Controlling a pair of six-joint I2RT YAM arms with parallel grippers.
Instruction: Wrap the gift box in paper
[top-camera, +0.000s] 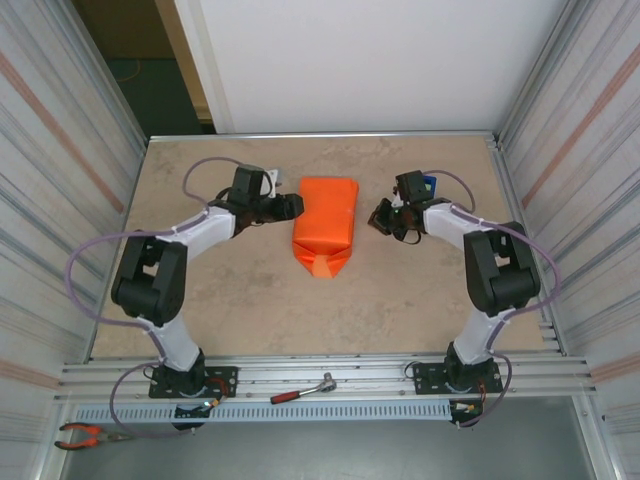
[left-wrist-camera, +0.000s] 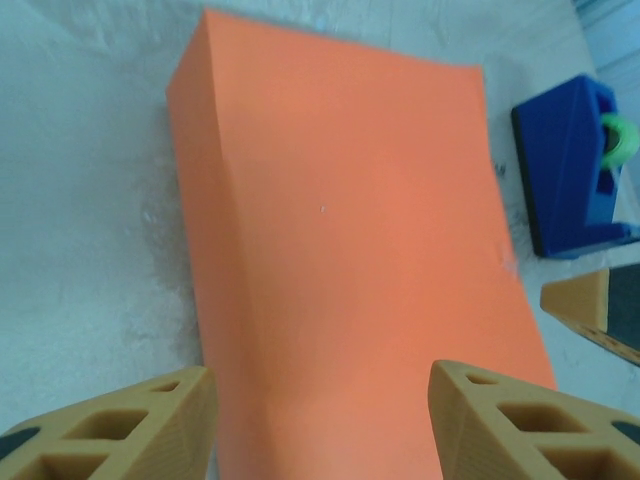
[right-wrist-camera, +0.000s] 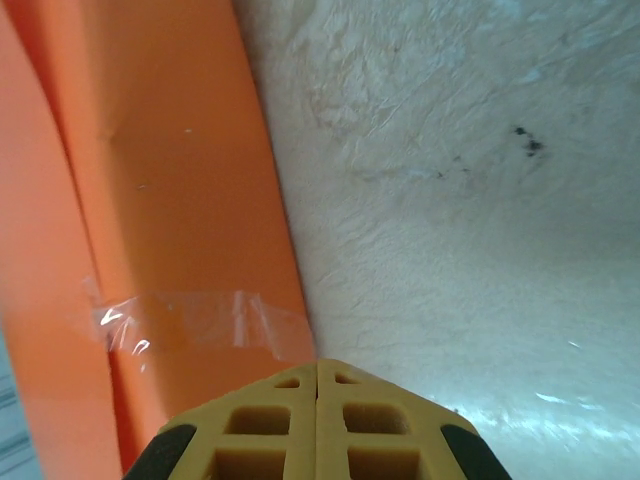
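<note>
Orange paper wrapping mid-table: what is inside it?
The bright orange thin paper is folded into a box shape, a clear tape strip on its side. Its contents are fully covered and cannot be seen.

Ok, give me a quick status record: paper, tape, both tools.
paper: folded into a closed parcel mid-table, near end folded to a point
tape strip: clear, stuck on the paper close to the right tool
tape dispenser: blue, on the table by the parcel's right side
left tool: open, at the parcel's left side, gripping nothing
right tool: shut, empty, beside the parcel's right edge
</note>
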